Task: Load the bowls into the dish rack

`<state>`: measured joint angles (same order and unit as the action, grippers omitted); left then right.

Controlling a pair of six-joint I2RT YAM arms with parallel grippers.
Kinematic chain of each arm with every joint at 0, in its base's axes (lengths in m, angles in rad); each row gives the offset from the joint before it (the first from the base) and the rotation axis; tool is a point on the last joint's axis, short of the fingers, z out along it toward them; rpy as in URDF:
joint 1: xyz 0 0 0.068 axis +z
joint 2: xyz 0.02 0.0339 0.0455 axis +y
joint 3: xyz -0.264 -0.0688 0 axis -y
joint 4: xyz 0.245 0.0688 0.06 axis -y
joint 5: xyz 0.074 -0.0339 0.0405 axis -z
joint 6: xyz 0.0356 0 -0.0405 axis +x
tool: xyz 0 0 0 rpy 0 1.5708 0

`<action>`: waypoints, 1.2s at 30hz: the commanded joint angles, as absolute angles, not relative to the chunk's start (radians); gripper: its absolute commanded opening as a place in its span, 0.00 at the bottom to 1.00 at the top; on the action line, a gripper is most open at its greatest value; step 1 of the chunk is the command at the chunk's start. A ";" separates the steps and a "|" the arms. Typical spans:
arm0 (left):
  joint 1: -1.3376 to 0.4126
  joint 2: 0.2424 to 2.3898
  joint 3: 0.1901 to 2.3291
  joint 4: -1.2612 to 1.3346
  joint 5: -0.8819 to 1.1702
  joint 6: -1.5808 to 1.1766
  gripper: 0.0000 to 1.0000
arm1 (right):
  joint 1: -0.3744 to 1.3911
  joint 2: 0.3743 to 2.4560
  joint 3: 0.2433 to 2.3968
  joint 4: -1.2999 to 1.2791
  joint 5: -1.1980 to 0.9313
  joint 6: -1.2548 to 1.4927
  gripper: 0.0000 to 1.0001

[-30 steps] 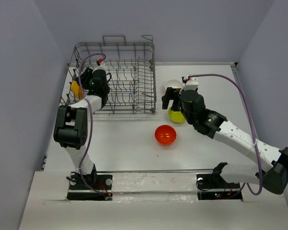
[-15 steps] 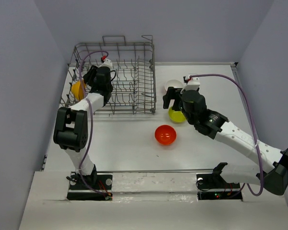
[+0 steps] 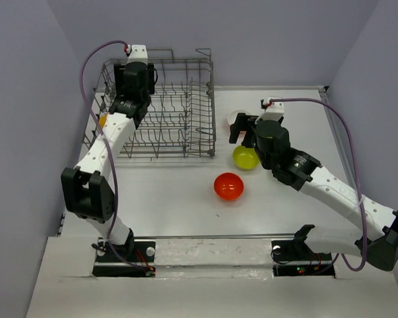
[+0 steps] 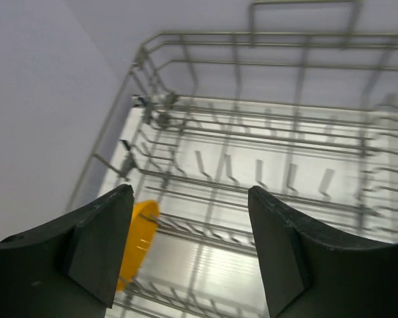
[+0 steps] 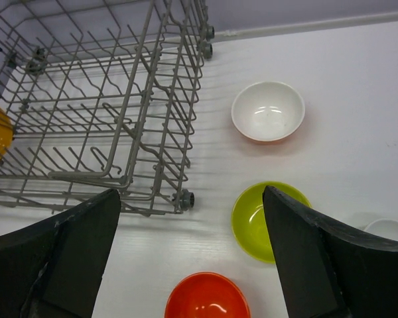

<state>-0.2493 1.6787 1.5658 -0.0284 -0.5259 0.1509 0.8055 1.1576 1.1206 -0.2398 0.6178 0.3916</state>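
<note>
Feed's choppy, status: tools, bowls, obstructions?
Left tool open, empty, over grey wire dish rack. Right tool open, empty. Yellow-orange round bowl racked; red-orange bowl, lime green bowl on table. Nothing blocking.

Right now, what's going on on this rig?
Bowls are being loaded into the dish rack. One is in: the yellow-orange bowl stands on edge at the rack's left end. The left pincer is above the rack, open and empty. The right pincer hovers open over the table, where the lime green bowl, red-orange bowl, orange-backed white bowl and plain white bowl wait.
</note>
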 commanded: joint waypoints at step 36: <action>-0.666 0.940 1.060 0.104 0.038 -0.219 0.99 | 0.149 1.239 1.044 -0.488 0.319 0.632 1.00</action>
<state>-0.6617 0.9779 1.0790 0.0082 0.0441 -0.2085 0.1486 1.1805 0.9726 -0.5907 0.4351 0.6415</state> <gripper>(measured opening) 0.989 0.998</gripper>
